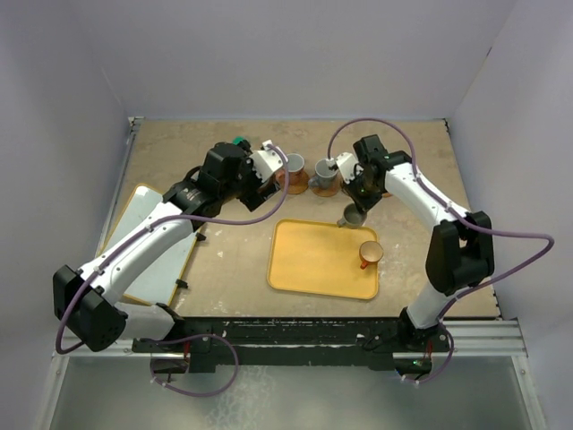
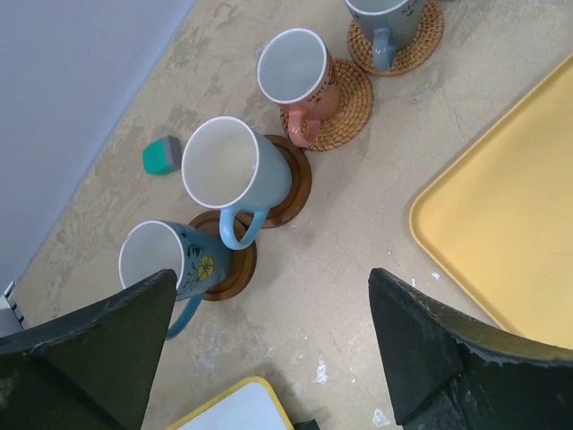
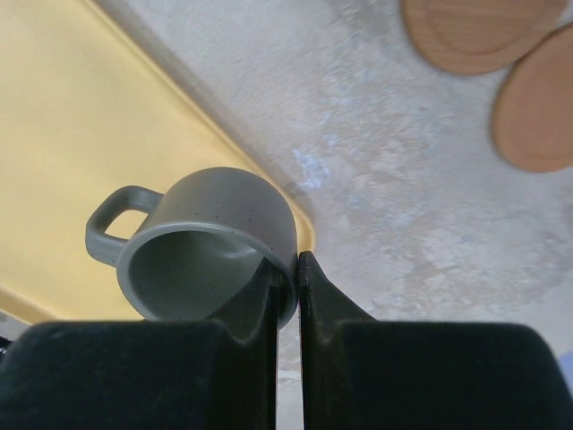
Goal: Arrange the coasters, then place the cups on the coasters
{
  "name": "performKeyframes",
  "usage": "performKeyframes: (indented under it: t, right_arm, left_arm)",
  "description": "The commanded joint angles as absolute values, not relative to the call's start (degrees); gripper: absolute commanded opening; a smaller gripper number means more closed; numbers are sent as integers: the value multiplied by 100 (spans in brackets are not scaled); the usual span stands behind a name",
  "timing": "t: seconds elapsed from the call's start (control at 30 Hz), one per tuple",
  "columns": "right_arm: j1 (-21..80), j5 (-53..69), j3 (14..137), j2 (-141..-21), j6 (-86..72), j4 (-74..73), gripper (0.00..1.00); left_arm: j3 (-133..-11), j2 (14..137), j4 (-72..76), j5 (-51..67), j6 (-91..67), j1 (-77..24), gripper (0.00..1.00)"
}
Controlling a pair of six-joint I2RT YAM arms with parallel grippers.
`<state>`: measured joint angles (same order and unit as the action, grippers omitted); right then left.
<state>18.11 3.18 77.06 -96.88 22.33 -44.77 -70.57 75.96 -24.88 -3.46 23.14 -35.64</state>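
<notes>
The table [image 1: 242, 260] carries a yellow tray [image 1: 313, 269] near its middle and a white board [image 1: 161, 273] at its left. The left gripper [image 2: 269, 358] hangs with its fingers [image 2: 107, 340] spread wide and nothing between them. It is above a row of four cups [image 2: 235, 166], each standing on one of the coasters [image 2: 300, 184]. Two blue ones are on dark wood discs, and a pink one and a grey-blue one are on woven discs. The right gripper [image 3: 295, 269] is clamped on the rim of the grey cup [image 3: 215, 224], one finger inside and one outside, at the tray's far edge. The orange cup [image 1: 370, 253] stands on the tray near its right edge. Two bare coasters [image 3: 479, 31] lie side by side on the table beyond the grey cup. A teal block [image 2: 161, 155] sits just beside the row.
</notes>
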Motion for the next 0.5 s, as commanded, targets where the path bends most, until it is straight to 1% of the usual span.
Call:
performKeyframes:
  t: [0.0,0.27,0.47]
  right_arm:
    - [1830,-2,8321,-9325,2403,-4688,0]
    - [1730,-270,9135,-9544,2702,-4813,0]
    - [1450,-93,9821,-10043,2924,-4887,0]
  left_arm:
    - [-7057,7358,-2214,-360,2270,-3525,85]
    - [-6942,7244,-2108,-322,2285,-3519,85]
    - [-6875,7153,-2077,-277,2277,-3479,85]
